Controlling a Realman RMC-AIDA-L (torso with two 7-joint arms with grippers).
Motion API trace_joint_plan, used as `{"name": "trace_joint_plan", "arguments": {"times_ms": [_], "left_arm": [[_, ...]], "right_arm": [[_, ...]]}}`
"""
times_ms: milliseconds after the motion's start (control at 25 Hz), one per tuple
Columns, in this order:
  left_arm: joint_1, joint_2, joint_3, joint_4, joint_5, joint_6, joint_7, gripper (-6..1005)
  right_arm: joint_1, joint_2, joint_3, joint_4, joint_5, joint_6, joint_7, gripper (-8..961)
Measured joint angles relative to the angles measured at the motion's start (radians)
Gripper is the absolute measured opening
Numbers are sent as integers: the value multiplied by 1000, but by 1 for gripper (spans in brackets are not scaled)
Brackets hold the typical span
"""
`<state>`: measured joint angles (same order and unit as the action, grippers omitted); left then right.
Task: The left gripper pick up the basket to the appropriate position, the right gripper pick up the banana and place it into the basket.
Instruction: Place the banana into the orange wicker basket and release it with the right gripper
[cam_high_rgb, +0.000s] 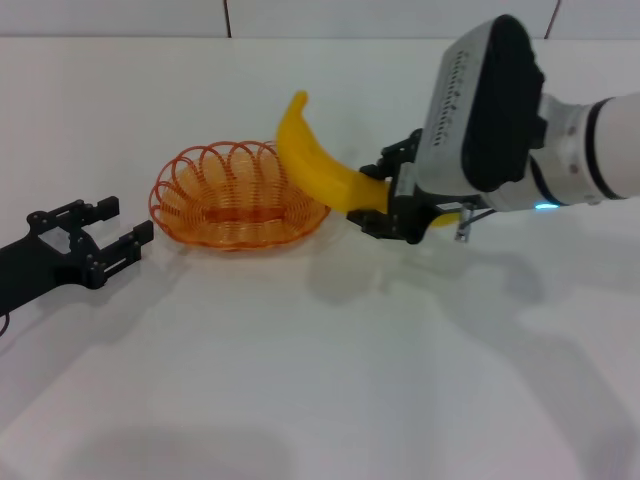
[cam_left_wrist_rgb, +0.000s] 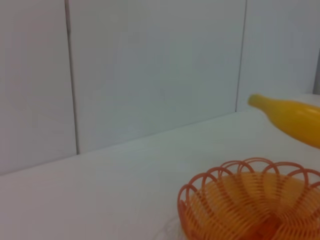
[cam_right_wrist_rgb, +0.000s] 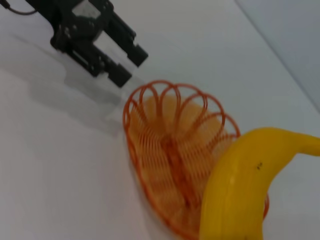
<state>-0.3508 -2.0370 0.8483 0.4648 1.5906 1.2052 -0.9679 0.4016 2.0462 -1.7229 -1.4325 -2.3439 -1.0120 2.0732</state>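
The orange wire basket (cam_high_rgb: 236, 199) stands empty on the white table left of centre. It also shows in the left wrist view (cam_left_wrist_rgb: 250, 205) and the right wrist view (cam_right_wrist_rgb: 175, 150). My right gripper (cam_high_rgb: 385, 200) is shut on the yellow banana (cam_high_rgb: 315, 160) and holds it in the air over the basket's right rim, one pointed end up. The banana shows in the left wrist view (cam_left_wrist_rgb: 292, 120) and the right wrist view (cam_right_wrist_rgb: 240, 185). My left gripper (cam_high_rgb: 110, 232) is open and empty, just left of the basket and apart from it; it also shows in the right wrist view (cam_right_wrist_rgb: 117, 60).
The white table (cam_high_rgb: 330, 380) spreads around the basket. A pale panelled wall (cam_left_wrist_rgb: 150, 70) stands behind the table's far edge.
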Motion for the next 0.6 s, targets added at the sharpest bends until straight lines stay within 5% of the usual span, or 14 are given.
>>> {"name": "trace_joint_plan", "arguments": {"times_ms": [600], "left_arm": [[-11, 0, 0, 0, 0, 2, 0, 580]], "right_arm": [[92, 2, -146, 82, 7, 195, 15, 543]]}}
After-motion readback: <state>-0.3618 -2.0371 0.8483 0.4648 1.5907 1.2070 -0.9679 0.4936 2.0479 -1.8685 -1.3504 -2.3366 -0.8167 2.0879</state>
